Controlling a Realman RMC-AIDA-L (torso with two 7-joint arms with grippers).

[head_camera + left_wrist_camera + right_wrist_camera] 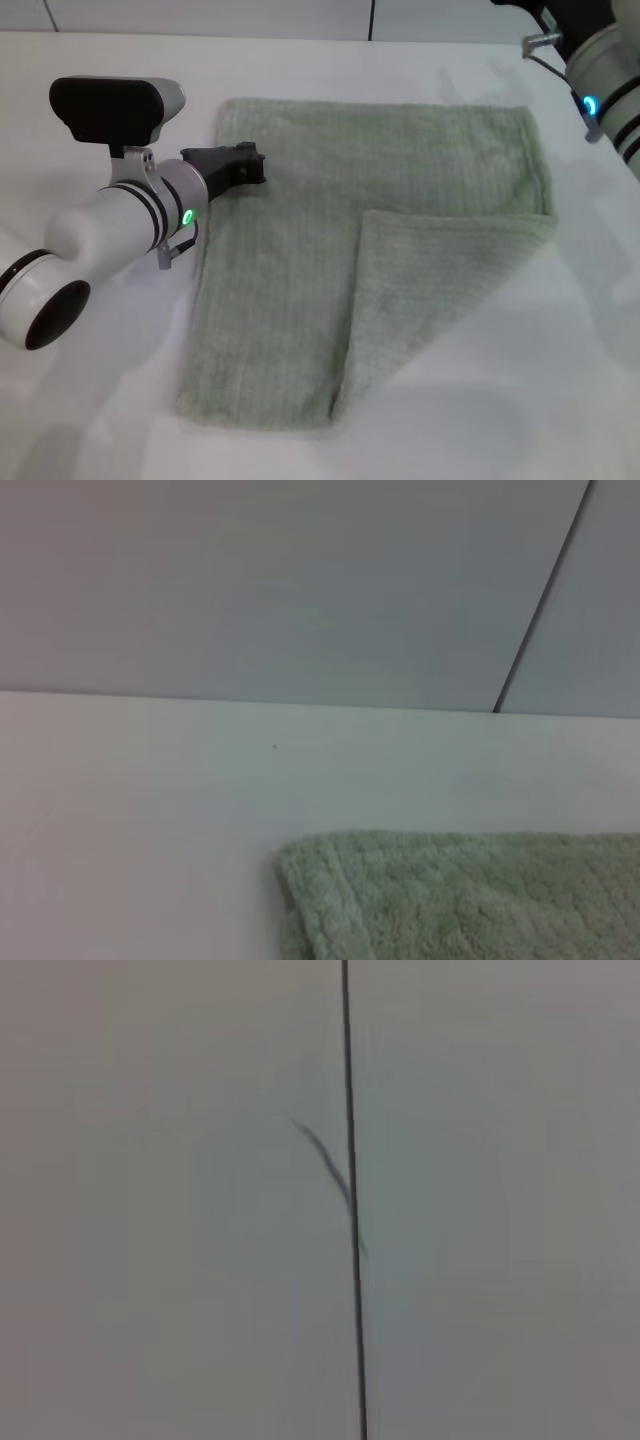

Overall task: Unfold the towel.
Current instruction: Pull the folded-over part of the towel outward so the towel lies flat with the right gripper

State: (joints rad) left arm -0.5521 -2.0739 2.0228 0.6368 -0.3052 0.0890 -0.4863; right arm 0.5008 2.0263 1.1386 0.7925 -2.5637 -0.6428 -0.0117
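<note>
Head view has the towel (290, 290) lying flat on the white bench (520, 400), pretty much dead centre of the picture. It's pale sage green with a fine ribbed texture, and it's mostly spread out, except the corner toward 4 o'clock is folded back over the top, so there's a big triangular flap sitting on the cloth with its crease running from about 3 o'clock down to 6 o'clock. The far edge, up at 12 o'clock, looks straight and tidy with the hem showing.

The left gripper (250, 163) comes in from 9 o'clock on a white arm and sits low over the towel's corner at about 10 o'clock, right at the hem. It's dark and seen end-on, and it's together, but I honestly can't tell whether it's got any cloth pinched.

Left wrist view shows that same towel corner (460, 900) close up, hemmed edge lying flat on the bench, with the pale wall panels (300, 580) behind.

The right arm (605, 95) is on the move way up at 1 o'clock, off the towel, gripper out of shot. Right wrist view is just blank wall with a dark seam (352, 1210) running through it.
</note>
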